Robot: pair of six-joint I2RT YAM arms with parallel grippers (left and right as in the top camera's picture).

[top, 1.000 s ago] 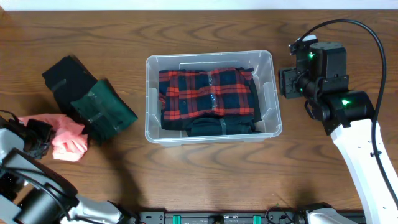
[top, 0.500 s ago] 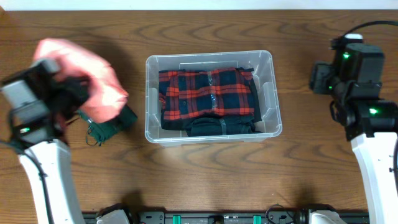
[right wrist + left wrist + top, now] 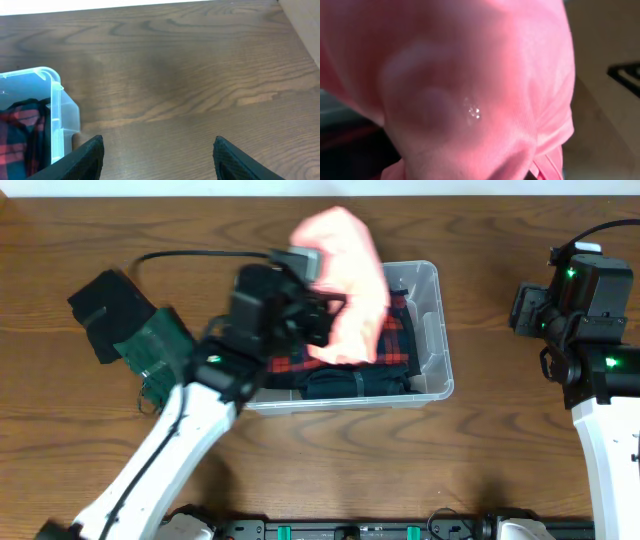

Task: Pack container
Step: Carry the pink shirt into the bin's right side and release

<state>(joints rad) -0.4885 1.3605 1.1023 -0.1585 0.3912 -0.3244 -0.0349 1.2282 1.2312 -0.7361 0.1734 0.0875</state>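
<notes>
The clear container [image 3: 432, 330] stands mid-table and holds a folded red-and-navy plaid garment [image 3: 395, 340] over a dark one [image 3: 345, 383]. My left gripper [image 3: 318, 305] is shut on a pink garment [image 3: 345, 280] and holds it above the container's middle. The pink cloth fills the left wrist view [image 3: 470, 90] and hides the fingers. My right gripper [image 3: 159, 160] is open and empty over bare table to the right of the container [image 3: 55, 120].
A dark green folded garment [image 3: 160, 355] and a black garment [image 3: 105, 310] lie on the table left of the container. The right arm's body [image 3: 585, 310] stands at the right side of the table.
My left arm swung right from the table's left side, carrying the pink garment over the container. The right gripper has hardly moved since half a second ago.
</notes>
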